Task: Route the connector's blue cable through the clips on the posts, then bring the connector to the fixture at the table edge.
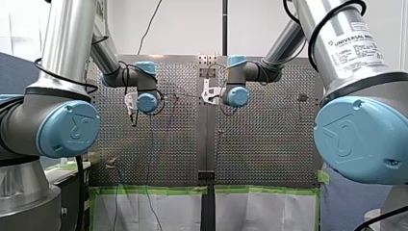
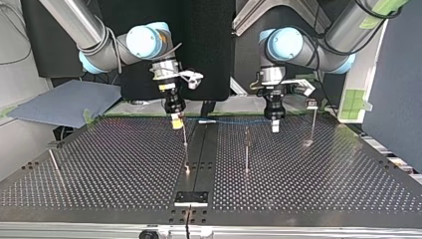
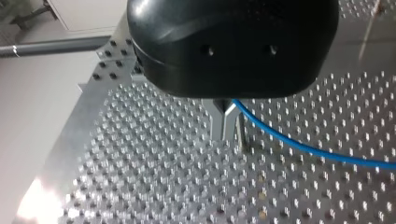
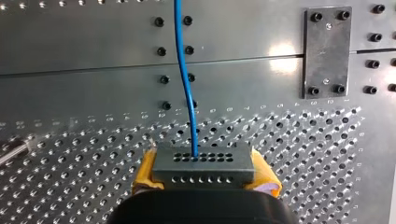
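Cable-routing stage. My right pincer, with yellow pads, is clenched on the grey rectangular multi-hole connector, and the thin blue cable leaves the connector's face. My left pincer, metal-fingered, grips that cable further along. In the top view the cable spans between both pincers over the far part of the perforated metal surface.

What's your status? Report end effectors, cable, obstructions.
Left end effector shut on blue cable. Right end effector shut on connector. Cable strung between both over table. Posts close by, nothing blocking seen.
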